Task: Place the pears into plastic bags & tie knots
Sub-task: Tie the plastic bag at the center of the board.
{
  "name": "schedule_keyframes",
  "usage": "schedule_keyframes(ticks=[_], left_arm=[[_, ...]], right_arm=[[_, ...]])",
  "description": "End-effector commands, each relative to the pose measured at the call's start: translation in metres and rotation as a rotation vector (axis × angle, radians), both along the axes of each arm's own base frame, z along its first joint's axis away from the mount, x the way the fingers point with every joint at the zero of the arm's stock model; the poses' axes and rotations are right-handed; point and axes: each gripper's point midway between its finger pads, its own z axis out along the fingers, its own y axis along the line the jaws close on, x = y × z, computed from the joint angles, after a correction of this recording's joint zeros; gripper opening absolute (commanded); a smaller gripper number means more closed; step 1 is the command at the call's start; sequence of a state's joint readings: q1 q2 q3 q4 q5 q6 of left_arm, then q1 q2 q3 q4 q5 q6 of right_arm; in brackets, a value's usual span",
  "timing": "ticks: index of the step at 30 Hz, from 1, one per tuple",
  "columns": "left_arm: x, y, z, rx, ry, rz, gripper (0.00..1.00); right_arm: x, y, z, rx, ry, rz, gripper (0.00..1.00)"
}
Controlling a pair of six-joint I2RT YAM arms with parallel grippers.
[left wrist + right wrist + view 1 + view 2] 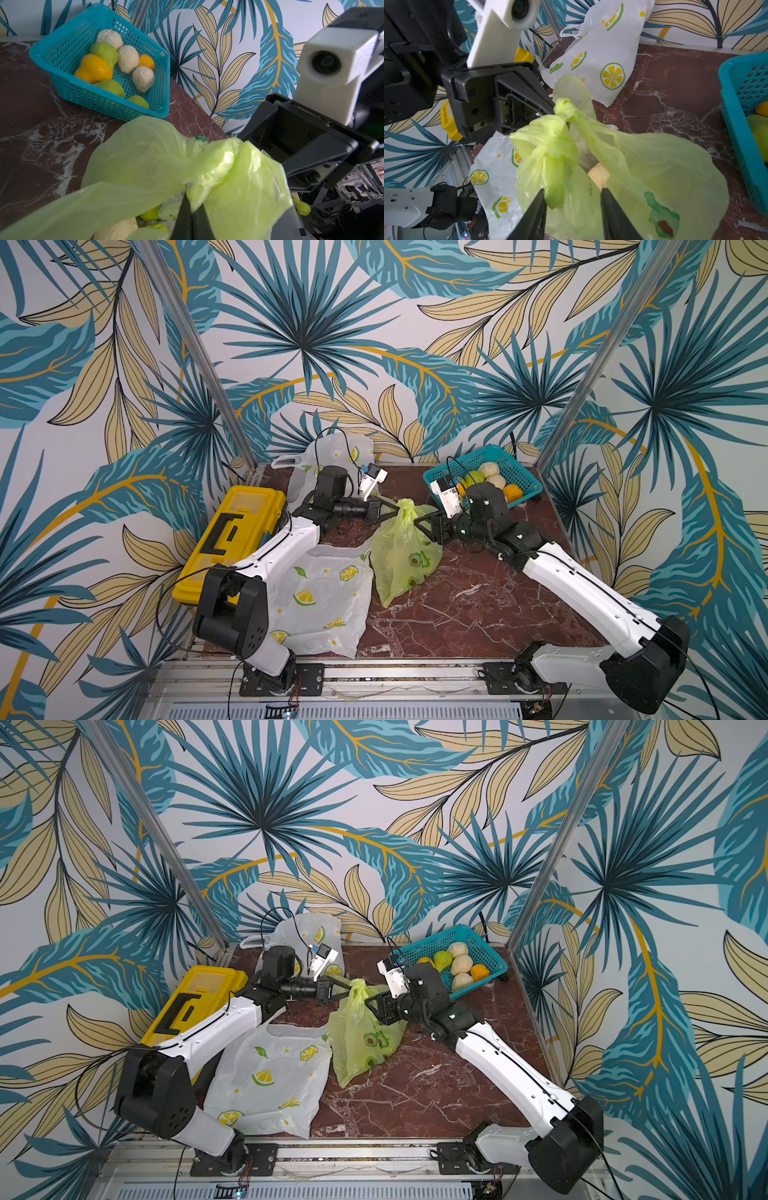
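A light green plastic bag (pixel 403 556) (pixel 361 1040) with avocado prints stands mid-table, its handles gathered into a knot (pixel 564 109) on top. My left gripper (pixel 395 508) (pixel 192 199) is shut on the gathered green plastic beside the knot. Across from it, my right gripper (pixel 417 522) (pixel 572 193) is open at the bag's top. A loose handle end hangs against one of its fingers. A cream pear (pixel 599 174) shows inside the bag. Several more pears (pixel 486 477) (pixel 116 62), green, cream and orange, lie in the teal basket (pixel 511 464).
One white lemon-print bag (pixel 324 597) (pixel 266 1077) lies flat at the front left, under my left arm. Another white bag (pixel 332 456) (pixel 602 54) lies empty at the back. A yellow toolbox (pixel 232 535) sits along the table's left edge.
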State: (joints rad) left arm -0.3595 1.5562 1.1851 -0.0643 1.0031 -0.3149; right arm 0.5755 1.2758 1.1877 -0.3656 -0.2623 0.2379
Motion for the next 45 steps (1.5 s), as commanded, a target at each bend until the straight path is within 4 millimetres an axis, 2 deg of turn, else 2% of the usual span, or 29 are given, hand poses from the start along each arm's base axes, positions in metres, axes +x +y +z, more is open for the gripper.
schedule_keyframes(ticks=[1, 4, 8, 11, 12, 18, 22, 26, 34, 36, 40, 42, 43, 45], left_arm=[[-0.008, -0.001, 0.021, -0.025, -0.057, -0.015, 0.00], [-0.009, -0.001, 0.025, -0.029, -0.064, -0.023, 0.00], [-0.013, 0.000, 0.033, -0.038, -0.078, -0.023, 0.00], [-0.015, 0.004, 0.038, -0.042, -0.085, -0.009, 0.00], [-0.015, 0.007, 0.040, -0.043, -0.088, 0.000, 0.00], [-0.023, 0.028, 0.055, -0.069, -0.095, 0.026, 0.00], [-0.023, 0.032, 0.045, -0.057, -0.068, 0.030, 0.00], [-0.021, 0.036, 0.038, -0.032, -0.058, 0.053, 0.00], [-0.018, 0.037, 0.026, -0.005, -0.037, 0.088, 0.00], [-0.019, 0.035, 0.016, 0.007, -0.022, 0.087, 0.00], [-0.022, 0.023, 0.002, 0.033, -0.008, 0.068, 0.00], [-0.028, 0.014, 0.008, 0.027, -0.026, 0.039, 0.00], [-0.031, 0.010, 0.013, 0.022, -0.043, 0.022, 0.00], [-0.038, 0.005, 0.021, 0.016, -0.078, -0.002, 0.00]], right_arm=[[-0.002, 0.003, 0.007, -0.001, -0.024, 0.022, 0.44], [0.002, 0.005, 0.004, -0.005, -0.024, 0.016, 0.39], [0.008, 0.007, -0.004, -0.029, -0.003, 0.010, 0.16], [0.008, -0.005, -0.006, -0.083, -0.003, -0.032, 0.01], [0.007, -0.013, -0.007, -0.112, -0.009, -0.051, 0.00], [-0.009, -0.059, -0.026, -0.282, -0.004, -0.140, 0.00], [-0.016, -0.081, -0.030, -0.343, -0.008, -0.181, 0.00], [-0.017, -0.097, -0.029, -0.415, -0.017, -0.225, 0.00], [-0.012, -0.113, -0.031, -0.489, -0.027, -0.292, 0.00], [-0.013, -0.110, -0.036, -0.472, -0.017, -0.283, 0.00], [-0.017, -0.096, -0.064, -0.423, 0.066, -0.240, 0.00], [-0.018, -0.083, -0.050, -0.330, 0.069, -0.221, 0.00], [-0.019, -0.075, -0.038, -0.263, 0.061, -0.202, 0.07], [-0.021, -0.062, -0.016, -0.179, 0.057, -0.157, 0.29]])
